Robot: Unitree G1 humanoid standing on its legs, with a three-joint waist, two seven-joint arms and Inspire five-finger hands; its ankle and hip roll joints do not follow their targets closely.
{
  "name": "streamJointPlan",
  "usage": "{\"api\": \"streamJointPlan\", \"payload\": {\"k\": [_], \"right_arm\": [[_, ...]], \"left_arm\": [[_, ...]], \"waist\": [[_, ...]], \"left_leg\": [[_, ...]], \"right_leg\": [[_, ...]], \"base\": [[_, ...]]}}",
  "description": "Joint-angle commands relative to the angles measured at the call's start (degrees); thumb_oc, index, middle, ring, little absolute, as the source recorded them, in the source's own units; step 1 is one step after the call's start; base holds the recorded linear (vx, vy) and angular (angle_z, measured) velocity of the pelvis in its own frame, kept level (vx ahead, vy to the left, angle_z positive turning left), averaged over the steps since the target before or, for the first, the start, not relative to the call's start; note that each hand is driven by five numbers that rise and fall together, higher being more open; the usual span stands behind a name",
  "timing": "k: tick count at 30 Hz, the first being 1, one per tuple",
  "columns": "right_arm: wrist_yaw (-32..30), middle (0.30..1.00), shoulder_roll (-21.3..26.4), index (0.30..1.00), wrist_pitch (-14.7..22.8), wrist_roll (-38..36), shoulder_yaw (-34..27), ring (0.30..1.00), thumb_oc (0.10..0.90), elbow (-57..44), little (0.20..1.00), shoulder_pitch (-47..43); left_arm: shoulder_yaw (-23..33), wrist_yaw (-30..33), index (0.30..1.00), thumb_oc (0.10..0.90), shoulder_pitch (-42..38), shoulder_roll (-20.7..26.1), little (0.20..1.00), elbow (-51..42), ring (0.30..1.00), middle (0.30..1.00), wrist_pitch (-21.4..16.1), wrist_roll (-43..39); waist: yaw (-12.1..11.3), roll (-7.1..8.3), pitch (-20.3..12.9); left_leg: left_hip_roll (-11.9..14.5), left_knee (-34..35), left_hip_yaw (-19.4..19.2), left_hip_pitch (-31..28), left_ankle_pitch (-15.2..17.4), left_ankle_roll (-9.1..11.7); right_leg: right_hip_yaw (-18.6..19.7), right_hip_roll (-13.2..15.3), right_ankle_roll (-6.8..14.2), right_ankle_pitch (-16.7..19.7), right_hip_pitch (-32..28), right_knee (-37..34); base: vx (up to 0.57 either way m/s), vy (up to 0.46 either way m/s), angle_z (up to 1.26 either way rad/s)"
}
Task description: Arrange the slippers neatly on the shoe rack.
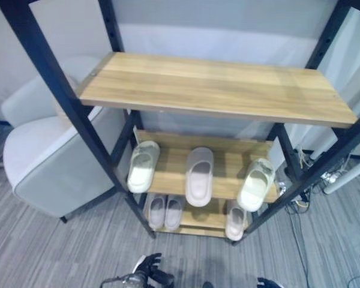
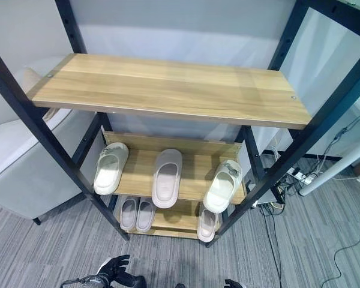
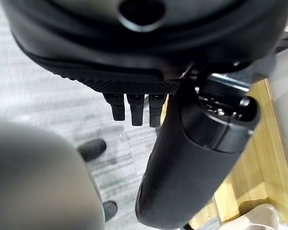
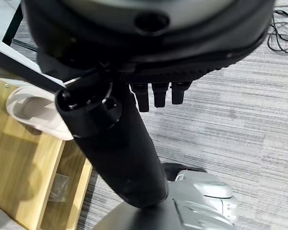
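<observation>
Slippers (image 1: 199,175), pale and closed-toed, lie on the shoe rack (image 1: 216,90); both hands' fingers (image 3: 137,109) straight, empty

The floor (image 2: 324,240) was grey striped carpet, and a pale grey armchair (image 1: 45,162) sat left of the rack against a light wall (image 2: 168,27). Cables (image 2: 300,177) lay bunched at the right.

Head stereo pair, high above shoe rack (image 1: 216,90)
</observation>
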State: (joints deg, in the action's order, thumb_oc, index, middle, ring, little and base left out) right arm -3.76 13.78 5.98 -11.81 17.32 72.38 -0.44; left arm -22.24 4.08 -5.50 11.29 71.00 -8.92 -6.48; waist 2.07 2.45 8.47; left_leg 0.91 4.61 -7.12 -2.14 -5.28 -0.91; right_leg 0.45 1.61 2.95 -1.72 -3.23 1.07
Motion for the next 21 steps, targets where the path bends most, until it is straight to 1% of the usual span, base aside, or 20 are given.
{"api": "streamJointPlan", "payload": {"k": [1, 2, 3, 4, 5, 6, 7, 8, 9, 11, 12, 13, 16, 17, 18, 20, 21], "right_arm": [[0.1, 0.900, 0.4, 0.900, 1.9, -0.1, 1.5, 0.900, 0.800, -1.7, 0.900, -2.6], [0.0, 0.900, 0.3, 0.900, 2.4, -0.1, 1.2, 0.900, 0.800, -2.2, 0.900, -2.4], [-0.1, 0.900, 0.3, 0.900, 2.4, 0.0, 1.2, 0.900, 0.800, -2.2, 0.900, -2.4], [-0.2, 0.900, 0.3, 0.900, 2.4, 0.1, 0.6, 0.900, 0.800, -2.3, 0.900, -1.7], [-0.2, 0.900, 0.2, 0.900, 2.4, 0.1, 0.6, 0.900, 0.800, -2.3, 0.900, -1.7], [-0.4, 0.900, 0.5, 0.900, 2.5, 0.1, 0.3, 0.900, 0.800, -2.4, 0.900, -1.2], [-0.4, 0.900, 0.5, 0.900, 2.5, 0.1, 0.3, 0.900, 0.800, -2.4, 0.900, -1.2], [-0.6, 0.900, 1.3, 0.900, 2.5, 0.4, -0.3, 0.900, 0.800, -3.1, 0.900, -0.6], [-0.6, 0.900, 1.3, 0.900, 2.5, 0.4, -0.3, 0.900, 0.800, -3.1, 0.900, -0.5], [-0.6, 0.900, 1.9, 0.900, 2.5, 0.8, -1.1, 0.900, 0.800, -4.4, 0.900, -0.1], [-0.6, 0.900, 2.1, 0.900, 2.3, 1.1, -1.5, 0.900, 0.800, -4.6, 0.900, 0.1], [-0.5, 0.900, 2.4, 0.900, 2.1, 1.5, -2.0, 0.900, 0.800, -4.9, 0.900, 0.3], [-0.5, 0.900, 2.7, 0.900, 1.8, 2.1, -2.5, 0.900, 0.800, -4.5, 0.900, 0.3], [-0.5, 0.900, 2.7, 0.900, 1.8, 2.1, -2.5, 0.900, 0.800, -4.5, 0.900, 0.3], [-0.6, 0.900, 2.9, 0.900, 1.7, 2.4, -2.6, 0.900, 0.800, -4.2, 0.900, 0.2], [-0.6, 0.900, 2.9, 0.900, 1.6, 2.5, -2.4, 0.900, 0.800, -4.3, 0.900, 0.1], [-0.5, 0.900, 3.1, 0.900, 1.7, 2.5, -2.3, 0.900, 0.800, -4.3, 0.900, 0.1]], "left_arm": [[0.0, 1.0, 0.900, 0.800, -1.3, 0.7, 0.900, -2.9, 0.900, 0.900, -3.3, -1.6], [0.2, 1.0, 0.900, 0.800, -1.4, 1.6, 0.900, -6.3, 0.900, 0.900, -4.0, -2.8], [0.2, 1.0, 0.900, 0.800, -1.3, 1.6, 0.900, -6.3, 0.900, 0.900, -4.0, -2.8], [0.1, 0.7, 0.900, 0.800, -0.5, 2.3, 0.900, -11.8, 0.900, 0.900, -4.6, -3.7], [0.1, 0.7, 0.900, 0.800, -0.4, 2.3, 0.900, -11.9, 0.900, 0.900, -4.5, -3.7], [0.2, 0.3, 0.900, 0.800, 0.8, 3.3, 0.900, -18.3, 0.900, 0.900, -4.7, -4.0], [0.2, 0.3, 0.900, 0.800, 0.8, 3.3, 0.900, -18.4, 0.900, 0.900, -4.7, -4.0], [0.6, -1.1, 0.900, 0.800, 3.4, 5.1, 0.900, -28.5, 0.900, 0.900, -5.0, -5.1], [0.6, -1.1, 0.900, 0.800, 3.6, 5.1, 0.900, -28.7, 0.900, 0.900, -4.9, -5.1], [1.7, -2.7, 0.900, 0.800, 6.6, 7.5, 0.900, -38.7, 0.900, 0.900, -4.8, -5.3], [2.3, -3.3, 0.900, 0.800, 8.3, 8.8, 0.900, -42.6, 0.900, 0.900, -4.7, -5.1], [3.6, -3.9, 0.900, 0.800, 10.5, 10.4, 0.900, -48.5, 0.900, 0.900, -5.0, -4.4], [4.9, -4.7, 0.900, 0.800, 12.8, 12.1, 0.900, -55.4, 0.900, 0.900, -5.3, -3.8], [4.9, -4.7, 0.900, 0.800, 12.8, 12.1, 0.900, -55.4, 0.900, 0.900, -5.3, -3.8], [5.4, -5.2, 0.900, 0.800, 13.4, 12.6, 0.900, -58.7, 0.900, 0.900, -5.8, -4.2], [5.7, -5.6, 0.900, 0.800, 13.9, 12.9, 0.900, -60.2, 0.900, 0.900, -5.9, -4.8], [5.9, -6.1, 0.900, 0.800, 14.0, 13.3, 0.900, -62.9, 0.900, 0.900, -6.4, -5.8]], "waist": [[-2.4, 0.22, 0.3], [-3.0, -0.39, 0.5], [-3.0, -0.37, 0.5], [-3.3, 0.12, 0.0], [-3.2, 0.13, 0.0], [-3.5, 0.20, -0.9], [-3.5, 0.20, -0.9], [-4.2, 0.10, -1.4], [-4.1, 0.10, -1.5], [-4.6, 0.04, -1.7], [-4.7, 0.00, -1.9], [-5.2, -0.13, -1.8], [-5.7, -0.35, -1.8], [-5.7, -0.35, -1.8], [-6.1, -0.49, -1.6], [-6.2, -0.53, -1.5], [-6.6, -0.69, -1.4]], "left_leg": [[0.0, -2.4, 4.5, 0.2, 6.0, 1.0], [0.3, -1.7, 3.8, 0.4, 5.4, 1.1], [0.3, -1.6, 3.8, 0.3, 5.4, 1.1], [-0.5, -1.3, 4.2, -0.1, 5.3, 1.3], [-0.5, -1.3, 4.3, -0.1, 5.3, 1.3], [-0.7, -1.1, 4.4, -0.1, 5.1, 1.6], [-0.7, -1.1, 4.4, -0.2, 5.1, 1.6], [-0.8, -1.3, 4.1, 0.5, 4.3, 1.9], [-0.7, -1.0, 4.2, 0.0, 4.8, 1.9], [-0.7, -1.1, 4.4, 0.4, 4.2, 1.9], [-0.6, -1.0, 4.7, 0.3, 4.2, 2.0], [-0.6, -1.0, 5.2, 0.2, 4.1, 2.2], [-0.5, -1.1, 6.1, -0.2, 4.1, 2.4], [-0.5, -1.1, 6.1, -0.2, 4.1, 2.4], [-0.4, -1.4, 6.7, -0.3, 4.1, 2.6], [-0.4, -1.6, 7.0, -0.3, 4.1, 2.7], [-0.3, -1.9, 7.5, -0.2, 4.1, 2.9]], "right_leg": [[-3.6, 3.9, 4.3, 2.1, 5.2, 5.6], [-6.8, 4.3, 4.6, 1.0, 5.3, 8.2], [-6.9, 4.4, 4.6, 0.9, 5.3, 8.2], [-8.7, 5.0, 4.0, 0.8, 3.0, 4.7], [-8.7, 5.0, 4.0, 0.8, 2.9, 4.6], [-8.4, 4.3, 3.5, 0.8, 1.5, 1.9], [-8.4, 4.3, 3.5, 0.8, 1.4, 1.9], [-8.8, 4.0, 3.2, 1.8, 0.7, -0.6], [-8.8, 4.0, 3.3, 1.4, 0.2, -0.8], [-9.0, 3.7, 3.1, 2.1, -0.3, -2.0], [-9.2, 3.6, 3.1, 2.2, -0.8, -2.5], [-9.3, 3.4, 3.0, 2.1, -1.5, -2.8], [-9.7, 3.2, 2.8, 1.8, -2.3, -2.9], [-9.7, 3.2, 2.8, 1.8, -2.3, -2.9], [-10.1, 3.1, 2.5, 1.4, -2.7, -2.8], [-10.5, 3.1, 2.4, 1.3, -2.9, -2.8], [-10.9, 3.0, 2.2, 1.0, -3.3, -2.6]], "base": [[-0.17, 0.085, -0.43], [-0.09, 0.029, -0.21], [-0.09, 0.001, -0.19], [0.00, -0.029, -0.12], [0.00, -0.052, 0.04], [0.00, -0.024, 0.22], [-0.06, -0.056, 0.28], [-0.02, -0.034, 0.16], [-0.02, -0.056, 0.07], [-0.03, -0.051, 0.00], [-0.06, -0.075, 0.01], [-0.02, -0.068, 0.05], [0.00, -0.045, 0.14], [0.00, -0.035, 0.20], [-0.01, -0.036, 0.16], [-0.01, -0.038, 0.12], [0.00, -0.023, 0.08]]}}
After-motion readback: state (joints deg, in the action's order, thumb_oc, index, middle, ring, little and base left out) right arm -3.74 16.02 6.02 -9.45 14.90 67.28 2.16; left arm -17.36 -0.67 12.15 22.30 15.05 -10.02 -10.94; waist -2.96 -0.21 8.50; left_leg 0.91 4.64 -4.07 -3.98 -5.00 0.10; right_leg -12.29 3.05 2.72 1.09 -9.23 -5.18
